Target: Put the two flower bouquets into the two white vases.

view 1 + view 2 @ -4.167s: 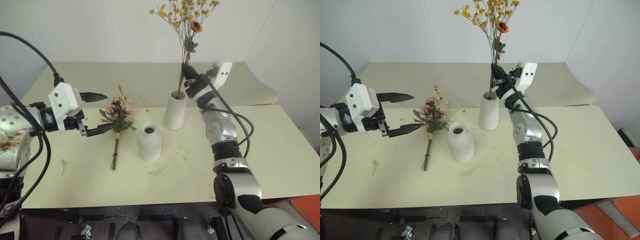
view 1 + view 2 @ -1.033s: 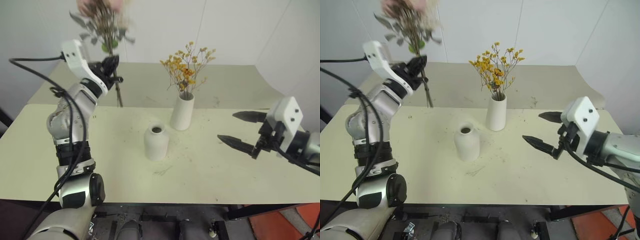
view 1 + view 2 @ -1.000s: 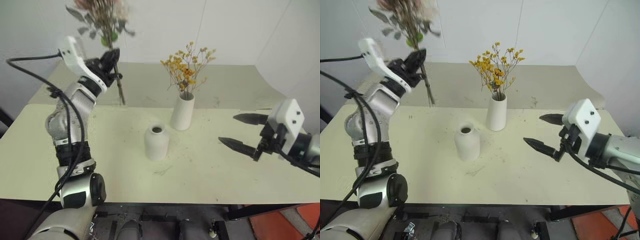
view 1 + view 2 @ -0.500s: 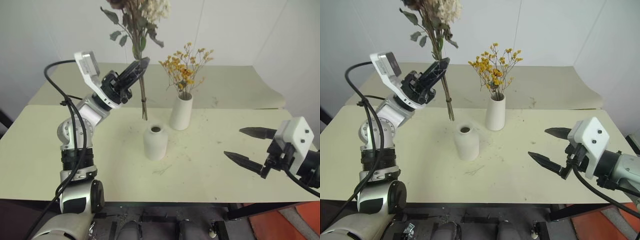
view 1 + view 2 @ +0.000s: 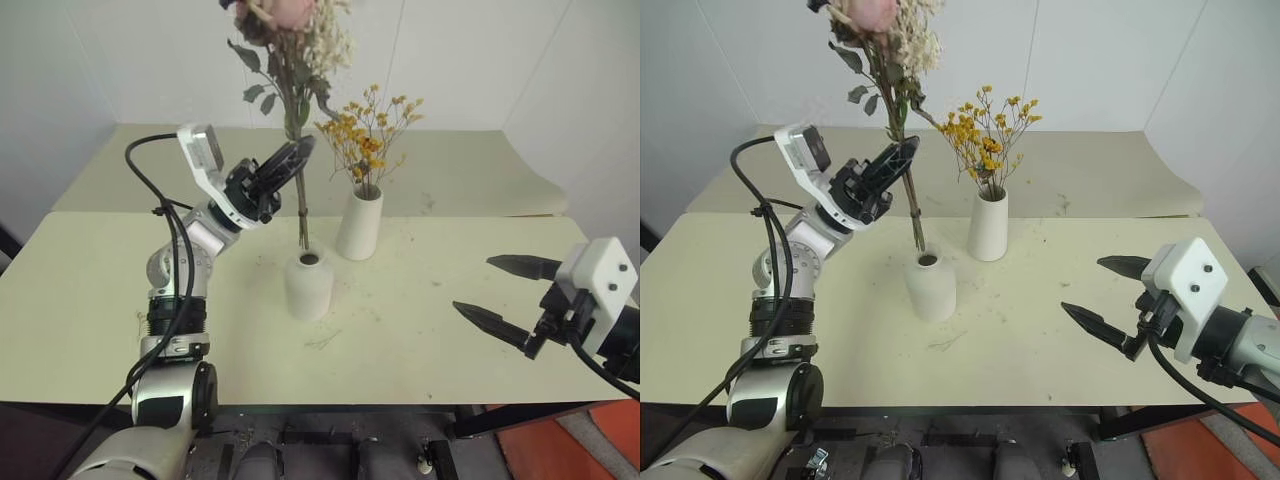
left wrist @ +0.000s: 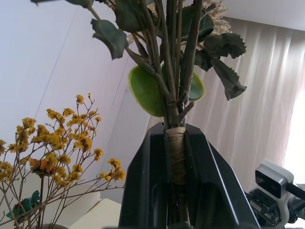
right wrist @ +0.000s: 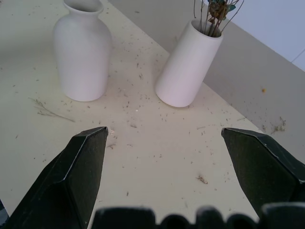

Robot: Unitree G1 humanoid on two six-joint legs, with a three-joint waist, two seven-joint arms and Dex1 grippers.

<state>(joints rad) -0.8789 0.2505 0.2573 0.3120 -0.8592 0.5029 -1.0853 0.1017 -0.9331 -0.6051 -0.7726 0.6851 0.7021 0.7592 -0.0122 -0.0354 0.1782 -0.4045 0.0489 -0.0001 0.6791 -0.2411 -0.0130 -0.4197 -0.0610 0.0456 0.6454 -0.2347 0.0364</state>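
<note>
Left gripper (image 5: 280, 165), clamped on the pink bouquet (image 5: 293, 60), has swung it over the bottle vase (image 5: 308, 285). Stem tips now hang at the mouth, ready to lower. Right gripper (image 5: 505, 297) open, idle.

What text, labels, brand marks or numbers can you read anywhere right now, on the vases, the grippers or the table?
None: no readable text, label, number or sign.
Shorter white vase: plain.
Taller white vase holding the yellow sprig: plain.
Left gripper, shut on the pink bouquet: no marking.
Right gripper, open: no marking.
Table: only scattered plant crumbs.
</note>
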